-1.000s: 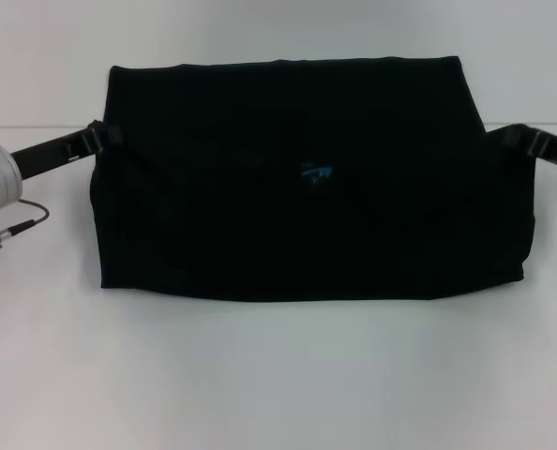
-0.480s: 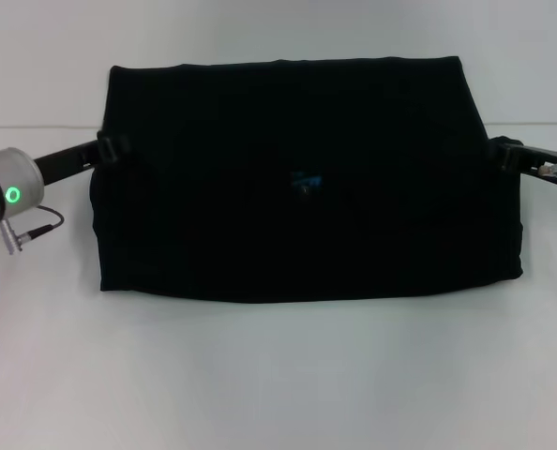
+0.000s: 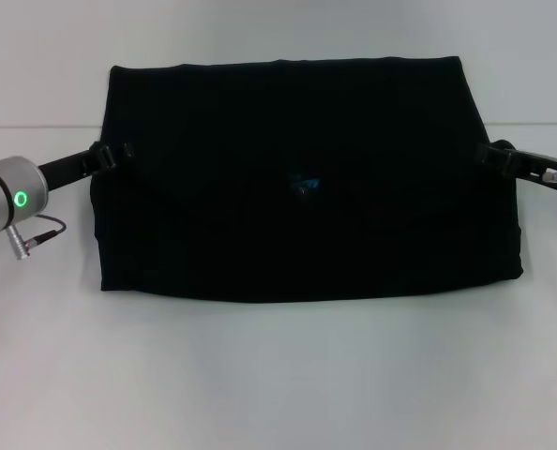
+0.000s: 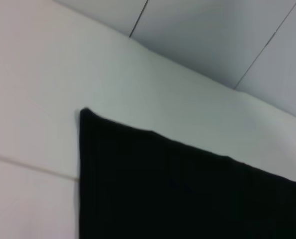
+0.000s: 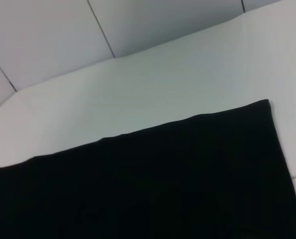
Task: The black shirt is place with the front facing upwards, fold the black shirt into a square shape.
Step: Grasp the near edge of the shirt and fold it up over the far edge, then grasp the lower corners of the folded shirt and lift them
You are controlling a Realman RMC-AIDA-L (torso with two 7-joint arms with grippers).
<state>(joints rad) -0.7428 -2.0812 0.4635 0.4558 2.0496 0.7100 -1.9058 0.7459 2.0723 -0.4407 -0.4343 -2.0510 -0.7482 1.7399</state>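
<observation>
The black shirt (image 3: 297, 234) lies on the white table as a wide folded rectangle. Its small blue neck label (image 3: 305, 181) shows near the middle; the white letters are hidden. My left gripper (image 3: 114, 153) is at the shirt's left edge and my right gripper (image 3: 489, 156) at its right edge, each starting to open on the upper layer of cloth. The left wrist view shows a far corner of the shirt (image 4: 188, 194). The right wrist view shows the shirt's far edge (image 5: 163, 184). Neither wrist view shows its own fingers.
The white table (image 3: 278, 375) stretches in front of the shirt and to both sides. A seam line (image 3: 35, 127) crosses the table behind my left arm (image 3: 16, 192). Pale wall panels (image 4: 213, 35) stand beyond the table's far edge.
Both grippers have moved down at the shirt's sides. The upper layer came with them: the blue label shifted nearer and the shirt's right edge drew inward.
</observation>
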